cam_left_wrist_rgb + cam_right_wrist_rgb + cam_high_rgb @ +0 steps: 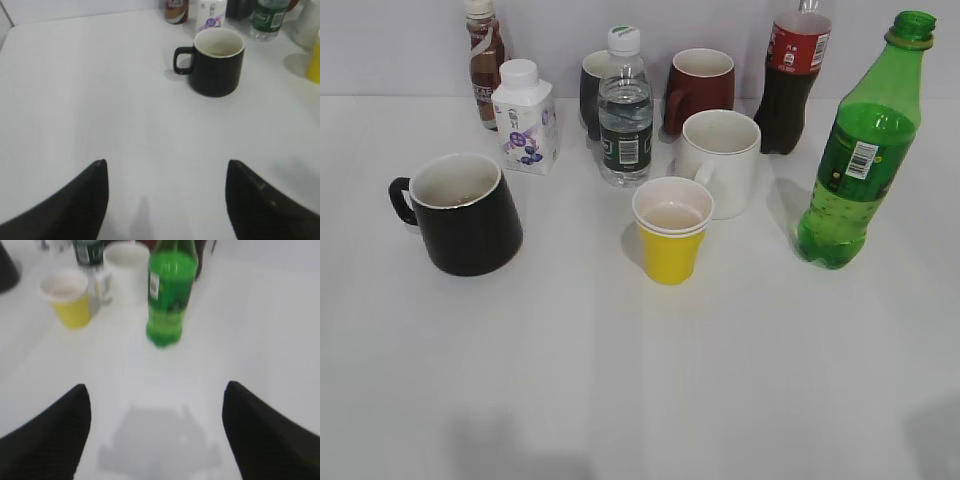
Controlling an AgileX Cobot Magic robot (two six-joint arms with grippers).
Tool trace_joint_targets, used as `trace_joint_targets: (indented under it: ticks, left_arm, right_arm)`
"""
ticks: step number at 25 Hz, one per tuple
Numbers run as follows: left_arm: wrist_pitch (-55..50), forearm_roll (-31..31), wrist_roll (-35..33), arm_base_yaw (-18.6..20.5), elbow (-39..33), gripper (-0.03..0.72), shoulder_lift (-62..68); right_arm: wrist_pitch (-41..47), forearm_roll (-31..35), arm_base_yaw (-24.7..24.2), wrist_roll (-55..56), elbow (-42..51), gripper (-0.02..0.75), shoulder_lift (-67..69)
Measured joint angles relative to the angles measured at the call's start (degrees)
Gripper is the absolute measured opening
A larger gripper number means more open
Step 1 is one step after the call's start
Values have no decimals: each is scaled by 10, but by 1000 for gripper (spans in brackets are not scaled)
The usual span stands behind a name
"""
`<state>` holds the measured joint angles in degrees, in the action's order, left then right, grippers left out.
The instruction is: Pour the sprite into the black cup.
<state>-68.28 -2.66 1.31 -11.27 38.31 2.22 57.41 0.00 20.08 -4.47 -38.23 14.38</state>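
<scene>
- The sprite, a tall translucent green plastic bottle [860,150] with a green label and white barcode, stands upright at about 3 o'clock on the white table [640,380], near the right edge of the exterior view; green liquid fills its lower part and its neck has a green cap.
- In the right wrist view the same green bottle [170,295] stands ahead of the right gripper [155,430], well apart from it; the two dark fingertips are spread wide with only bare table between them, holding nothing.
- The black cup, a large glossy black mug [465,212] with white interior and sides widening toward the base, sits at about 9 o'clock, handle pointing left, well apart from the sprite.
- In the left wrist view that mug [215,62] lies ahead and slightly right of the left gripper [165,195], whose fingers are likewise spread apart and empty.
- Between the two, near the centre, a yellow paper cup [671,230] with white inside stands just in front of a white ceramic mug [720,160].
- At 12 o'clock: a clear water bottle with white cap [624,110], a small white milk carton [525,120], a brown drink bottle [484,60], a smaller dark mug [594,90], a dark red mug [700,88] and a dark cola bottle with red label [792,80].
</scene>
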Motion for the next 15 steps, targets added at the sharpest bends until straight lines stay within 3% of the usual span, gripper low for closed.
trace_joint_targets:
  ticks: [5,9,15]
  left_arm:
    - [-13,-43,16,0,-19,559,-27]
    - [-16,-46,18,0,-56,559,-27]
    - [60,-47,19,0,-83,559,-27]
  right_arm:
    - [70,-12,0,20,39,596,-76]
    - [65,-15,0,22,78,596,-98]
    - [31,-18,0,23,97,596,-98]
